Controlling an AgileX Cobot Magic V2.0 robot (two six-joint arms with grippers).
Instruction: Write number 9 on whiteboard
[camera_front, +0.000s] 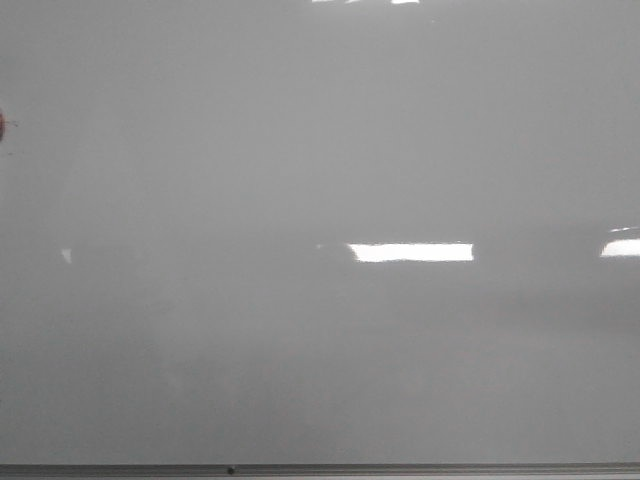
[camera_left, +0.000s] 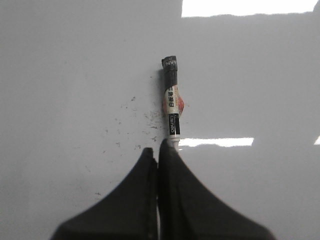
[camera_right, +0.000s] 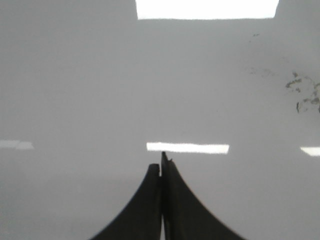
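The marker pen (camera_left: 171, 102), white-barrelled with a black cap and a printed label, lies flat on the whiteboard (camera_left: 75, 75) in the left wrist view, its near end meeting the tips of the left gripper (camera_left: 159, 149). That gripper's two dark fingers (camera_left: 135, 200) are pressed together with only a thin seam between them; whether the pen's end is actually pinched in that seam or merely touches it cannot be told. A small reddish patch shows behind the pen's barrel, and a scatter of fine black specks (camera_left: 137, 120) lies on the board just beside the barrel. The right gripper (camera_right: 161, 167) hangs over bare board in its own wrist view, its fingers (camera_right: 185, 210) likewise drawn tight together with nothing between them. Off to one side of that view a cluster of dark, smudged flecks (camera_right: 302, 92) marks the surface. In the front view the whiteboard fills everything: a glossy pale grey sheet with bright rectangular light reflections (camera_front: 411, 252) and a thin grey frame strip (camera_front: 320, 469) along its near edge. At the board's left edge a tiny reddish-brown spot (camera_front: 3, 124) just shows, too small to identify. No drawn figure is visible on the board in any view, so the number 9 is not yet there.
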